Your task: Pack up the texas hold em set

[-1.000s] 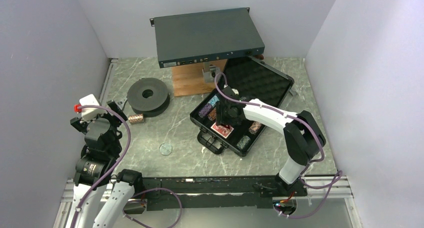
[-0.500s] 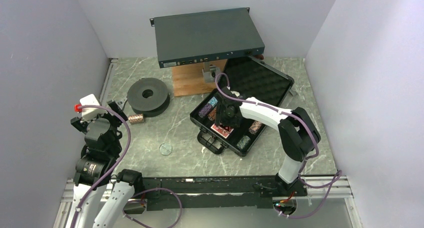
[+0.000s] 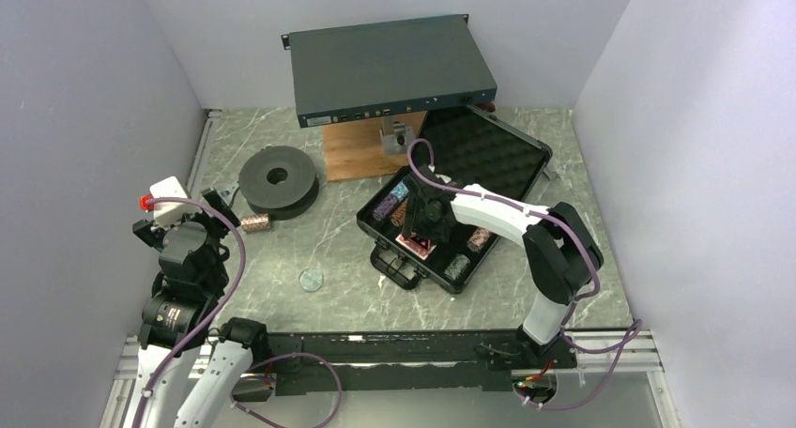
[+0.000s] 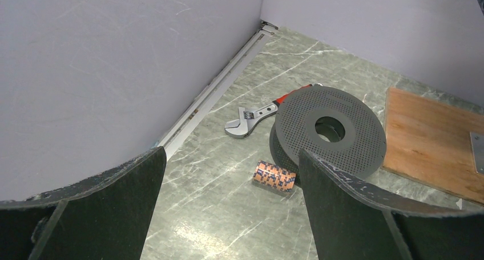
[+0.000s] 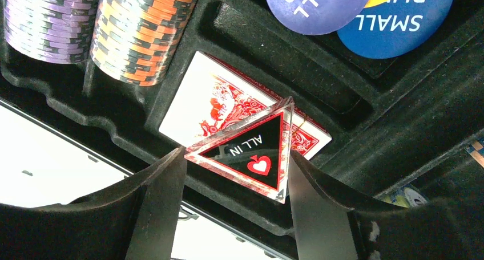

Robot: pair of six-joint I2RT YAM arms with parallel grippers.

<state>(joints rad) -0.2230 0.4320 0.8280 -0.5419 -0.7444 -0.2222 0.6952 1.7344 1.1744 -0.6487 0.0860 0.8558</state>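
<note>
Right tool (image 5: 237,160) edged lower into the case (image 3: 483,151), grasping the triangle (image 5: 251,151) over the card deck (image 5: 197,103) to seat it; left tool (image 4: 228,157) released.

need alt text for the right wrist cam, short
The right gripper holds a clear red-and-black ALL IN triangle between its fingers over a red-backed card deck lying in the black case tray. Purple and orange chip rolls sit at upper left; two round blue buttons, one reading SMALL, at upper right.
</note>
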